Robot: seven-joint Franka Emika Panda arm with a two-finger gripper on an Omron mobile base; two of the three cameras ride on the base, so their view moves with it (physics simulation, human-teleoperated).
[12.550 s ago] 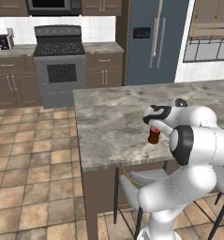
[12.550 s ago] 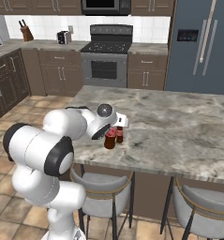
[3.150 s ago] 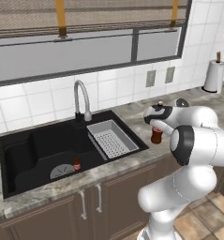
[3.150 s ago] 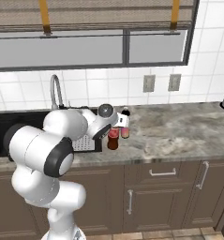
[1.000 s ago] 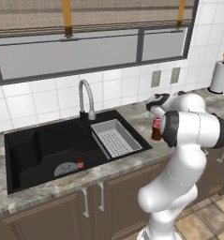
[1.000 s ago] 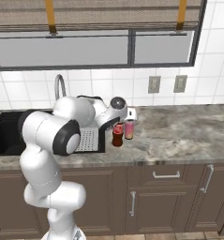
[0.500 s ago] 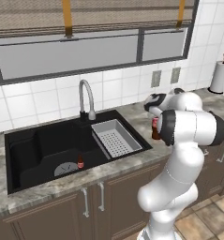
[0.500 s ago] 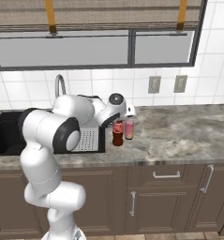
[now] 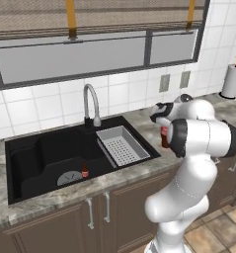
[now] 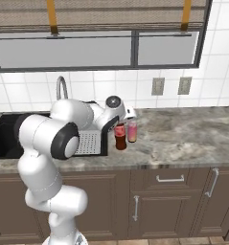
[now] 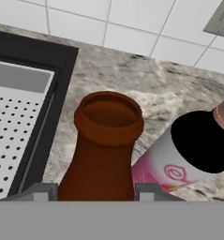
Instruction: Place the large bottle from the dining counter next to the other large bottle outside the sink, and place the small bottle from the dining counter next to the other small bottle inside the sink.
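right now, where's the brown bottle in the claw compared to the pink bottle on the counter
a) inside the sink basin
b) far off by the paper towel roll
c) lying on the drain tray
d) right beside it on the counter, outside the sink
d: the claw holds the brown bottle upright next to the pink bottle on the stone counter, to the right of the sink.

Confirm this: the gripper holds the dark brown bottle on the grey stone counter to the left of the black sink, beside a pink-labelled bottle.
Wrong side. The gripper holds the dark brown bottle on the grey stone counter to the right of the black sink, beside the pink-labelled bottle, as the right base view shows.
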